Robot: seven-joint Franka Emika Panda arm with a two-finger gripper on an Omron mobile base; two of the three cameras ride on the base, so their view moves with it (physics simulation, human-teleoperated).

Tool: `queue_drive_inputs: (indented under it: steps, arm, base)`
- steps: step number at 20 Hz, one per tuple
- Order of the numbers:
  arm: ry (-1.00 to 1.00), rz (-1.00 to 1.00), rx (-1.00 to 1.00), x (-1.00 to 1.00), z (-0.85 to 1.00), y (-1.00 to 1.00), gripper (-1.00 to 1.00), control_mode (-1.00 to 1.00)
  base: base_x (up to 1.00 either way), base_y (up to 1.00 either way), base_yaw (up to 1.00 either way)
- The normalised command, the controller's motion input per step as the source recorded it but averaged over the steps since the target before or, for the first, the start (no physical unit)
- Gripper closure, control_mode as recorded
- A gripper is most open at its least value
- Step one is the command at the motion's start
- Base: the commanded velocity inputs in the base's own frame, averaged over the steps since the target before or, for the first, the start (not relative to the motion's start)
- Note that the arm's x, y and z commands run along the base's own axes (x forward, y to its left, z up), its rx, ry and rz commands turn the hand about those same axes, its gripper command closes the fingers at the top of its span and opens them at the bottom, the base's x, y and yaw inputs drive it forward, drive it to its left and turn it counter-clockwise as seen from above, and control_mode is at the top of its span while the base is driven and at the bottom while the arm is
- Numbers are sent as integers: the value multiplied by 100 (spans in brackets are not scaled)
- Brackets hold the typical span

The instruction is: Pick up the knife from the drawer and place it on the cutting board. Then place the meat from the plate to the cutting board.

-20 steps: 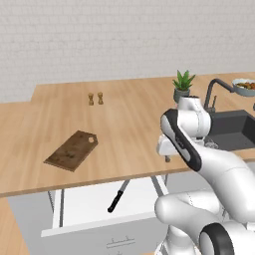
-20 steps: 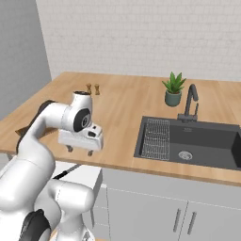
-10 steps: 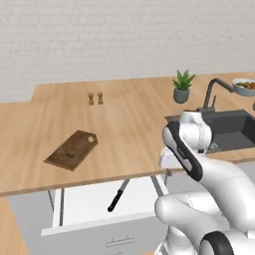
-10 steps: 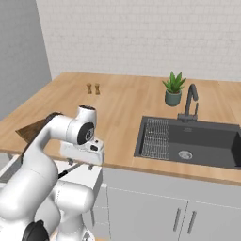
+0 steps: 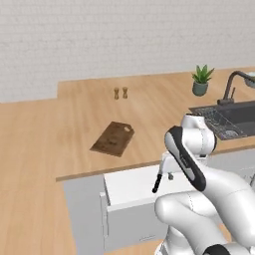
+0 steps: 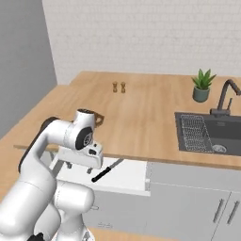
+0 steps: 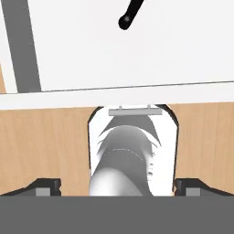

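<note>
Right base view: drawer (image 6: 123, 175) pulled open, knife (image 6: 106, 170) lying untouched inside it, gripper (image 6: 78, 168) hanging just above with fingers spread wide and empty, cutting board (image 5: 113, 138) bare on the counter; judged early, both placements remain.

No readable txt, labels or nos. anywhere.
</note>
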Motion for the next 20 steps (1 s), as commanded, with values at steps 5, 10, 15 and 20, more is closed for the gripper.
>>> queue_drive_inputs:
  steps: [5,10,15,20]
  arm:
    - [0,0,0,0,0,0,-100,100]
    - [0,0,0,0,0,0,-100,100]
    - [0,0,0,0,0,0,-100,100]
    - [0,0,0,0,0,0,-100,100]
  base:
    - [-1,100,-3]
    - [0,97,0]
    - [12,61,0]
    - [36,7,0]
